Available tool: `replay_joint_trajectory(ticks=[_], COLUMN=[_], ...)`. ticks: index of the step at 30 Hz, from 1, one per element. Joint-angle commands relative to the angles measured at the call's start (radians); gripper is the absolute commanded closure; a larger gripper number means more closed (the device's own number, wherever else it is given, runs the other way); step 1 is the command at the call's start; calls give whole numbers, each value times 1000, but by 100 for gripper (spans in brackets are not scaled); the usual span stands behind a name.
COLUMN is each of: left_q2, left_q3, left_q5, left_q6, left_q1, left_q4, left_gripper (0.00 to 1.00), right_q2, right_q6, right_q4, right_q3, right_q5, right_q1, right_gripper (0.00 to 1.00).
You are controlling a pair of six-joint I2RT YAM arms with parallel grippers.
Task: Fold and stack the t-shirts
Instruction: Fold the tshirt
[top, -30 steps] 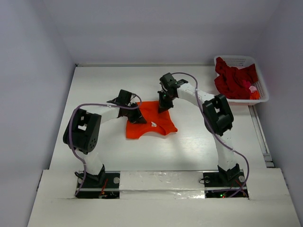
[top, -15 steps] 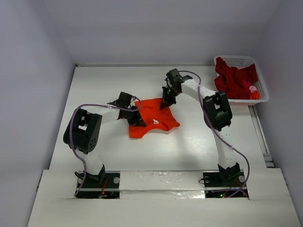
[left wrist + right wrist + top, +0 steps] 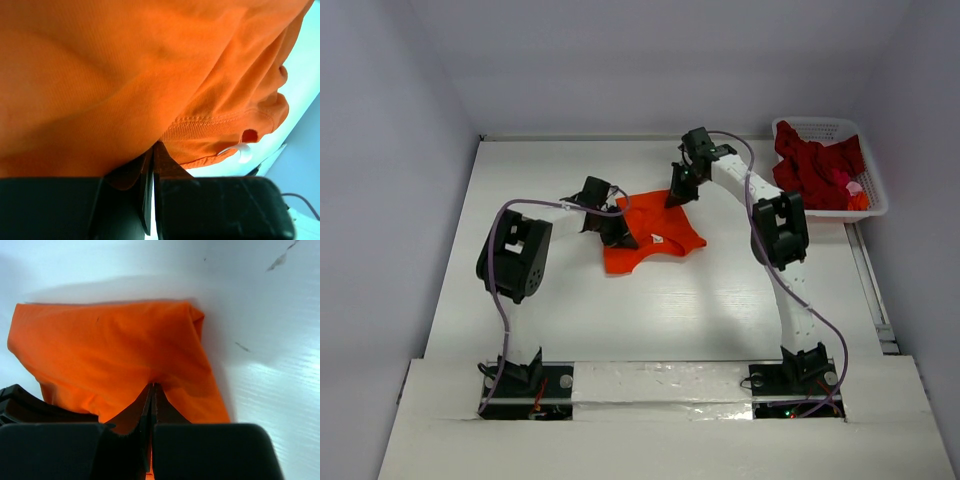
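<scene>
Top external view: the white table [image 3: 570, 300] fills most of the frame, and the far right corner holds a white lattice basket [image 3: 876, 196], its inside largely covered by a crumpled dark red t-shirt [image 3: 815, 168]. Small pink and orange scraps sit beside that heap, too small to identify. The orange t-shirt [image 3: 642, 256] lies mostly flat near the middle of the table, between the two arms; its sleeves and hem cannot be told apart in the folded shape. From above, both pincers' tips are hidden by their own black bodies.

The wrist views settle that. Orange cloth [image 3: 125, 75] fills almost the whole left wrist frame, cut off on three sides, and the left gripper [image 3: 152, 165] is pinched tight on a fold at the shirt's left edge. The right gripper [image 3: 151, 395] is likewise clamped on a raised peak of orange fabric [image 3: 115, 345] at the shirt's far edge, the rest draping down onto the table. A small white neck label [image 3: 241, 151] shows under the ribbed collar.
</scene>
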Motion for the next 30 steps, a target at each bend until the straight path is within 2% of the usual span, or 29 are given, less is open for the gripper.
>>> replay_joint_trajectory(ticks=[1, 6, 17, 30], left_q2=[41, 82, 82, 30], left_q3=[96, 152, 147, 180], left_q5=[-24, -33, -45, -32], left_q6=[34, 53, 93, 93], left_q1=[-1, 28, 99, 99], left_q4=[-42, -71, -96, -120], left_gripper=[100, 100, 100, 100], right_q2=[14, 19, 0, -21], right_q6=[-10, -1, 5, 10], right_q4=[-28, -22, -5, 9], right_q3=[64, 67, 43, 18], right_q5=[-2, 1, 1, -22], right_q1=[0, -23, -43, -43], right_gripper=[100, 100, 100, 100])
